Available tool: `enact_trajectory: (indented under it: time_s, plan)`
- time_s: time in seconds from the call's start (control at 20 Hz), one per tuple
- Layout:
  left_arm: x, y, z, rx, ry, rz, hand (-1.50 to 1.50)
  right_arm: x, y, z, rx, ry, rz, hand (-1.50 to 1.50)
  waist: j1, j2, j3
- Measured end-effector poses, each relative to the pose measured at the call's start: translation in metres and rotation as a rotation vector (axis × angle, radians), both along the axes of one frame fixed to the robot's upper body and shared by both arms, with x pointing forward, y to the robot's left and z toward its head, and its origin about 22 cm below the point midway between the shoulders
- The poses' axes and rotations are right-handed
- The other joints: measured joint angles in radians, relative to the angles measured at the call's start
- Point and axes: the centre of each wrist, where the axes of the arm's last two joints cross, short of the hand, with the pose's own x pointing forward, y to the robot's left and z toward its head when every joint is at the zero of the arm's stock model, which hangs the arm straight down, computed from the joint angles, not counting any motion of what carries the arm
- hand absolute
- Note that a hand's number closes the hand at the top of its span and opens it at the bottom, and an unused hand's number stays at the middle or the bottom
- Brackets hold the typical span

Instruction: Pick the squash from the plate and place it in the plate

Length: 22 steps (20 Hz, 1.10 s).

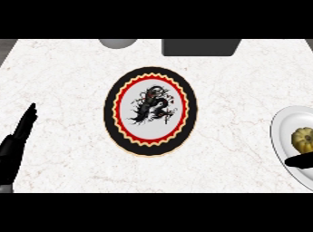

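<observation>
A small yellow ribbed squash (309, 139) lies on a plain white plate (283, 136) at the counter's right edge. Just below the squash, my right hand (307, 160) reaches in from the right edge over that plate, its fingers straight and not closed on anything. In the middle of the counter sits a second plate (112, 108) with a black rim, a red and yellow zigzag ring and a black dragon on white. At the lower left, my left hand (10, 152) rests with its fingers straight and pointing up.
The counter top (58, 81) is pale marble. A dark rectangular object (200, 46) and a grey rounded object (117, 42) stand at the back edge.
</observation>
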Motion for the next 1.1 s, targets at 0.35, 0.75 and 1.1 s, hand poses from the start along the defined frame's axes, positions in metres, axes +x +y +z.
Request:
enact_trajectory:
  time_s: [0.35, 0.75, 1.1]
  plan:
    - [-0.001, 0.0, -0.006, -0.001, 0.003, 0.001, 0.0, 0.0, -0.008, -0.015, 0.007, -0.034, 0.021, 1.5, 0.0, 0.0, 0.0]
    - [-0.007, -0.007, 0.0, 0.001, -0.001, 0.0, 0.0, 0.006, -0.014, -0.022, -0.028, -0.081, 0.055, 1.5, 0.0, -0.001, -0.002]
    - [0.004, -0.014, 0.004, -0.008, -0.016, -0.063, 0.0, 0.049, 0.01, 0.002, -0.08, -0.104, 0.435, 1.5, 0.069, 0.018, 0.002]
